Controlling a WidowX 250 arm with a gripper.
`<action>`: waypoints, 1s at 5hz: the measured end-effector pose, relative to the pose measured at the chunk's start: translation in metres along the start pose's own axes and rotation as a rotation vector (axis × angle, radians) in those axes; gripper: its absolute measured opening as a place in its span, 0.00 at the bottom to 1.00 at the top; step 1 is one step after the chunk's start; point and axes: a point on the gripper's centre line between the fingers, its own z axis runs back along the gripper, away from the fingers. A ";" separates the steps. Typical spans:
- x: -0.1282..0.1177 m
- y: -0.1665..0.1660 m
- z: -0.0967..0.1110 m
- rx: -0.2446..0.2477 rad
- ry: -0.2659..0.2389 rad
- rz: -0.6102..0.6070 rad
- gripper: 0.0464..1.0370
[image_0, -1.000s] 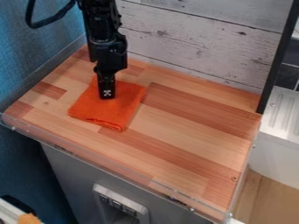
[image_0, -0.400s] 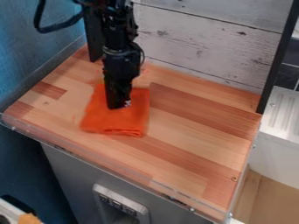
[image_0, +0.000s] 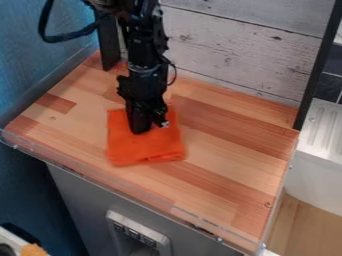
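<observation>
A blue textured wall (image_0: 40, 70) runs along the worktop's left edge, and on the left half of the wood-strip worktop (image_0: 230, 172), between its front and back edges, lies a folded, roughly square orange cloth (image_0: 145, 150). Over the cloth's rear part hangs the black two-finger gripper (image_0: 150, 128); whether it is open or closed on the fabric cannot be told. Farther right, a black upright post (image_0: 316, 65) stands at the back right corner.

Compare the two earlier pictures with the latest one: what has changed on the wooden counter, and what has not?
The orange cloth has shifted towards the picture's right and the counter's near edge, turning as it went. The end effector moved the same way, over the cloth. Whether it took hold or let go cannot be told. The wooden counter stayed put.
</observation>
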 end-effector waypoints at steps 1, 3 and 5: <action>-0.002 -0.012 0.000 -0.001 -0.025 0.099 0.02; -0.011 -0.025 0.004 -0.038 -0.066 0.239 0.02; -0.007 -0.032 0.009 -0.079 -0.051 0.310 0.02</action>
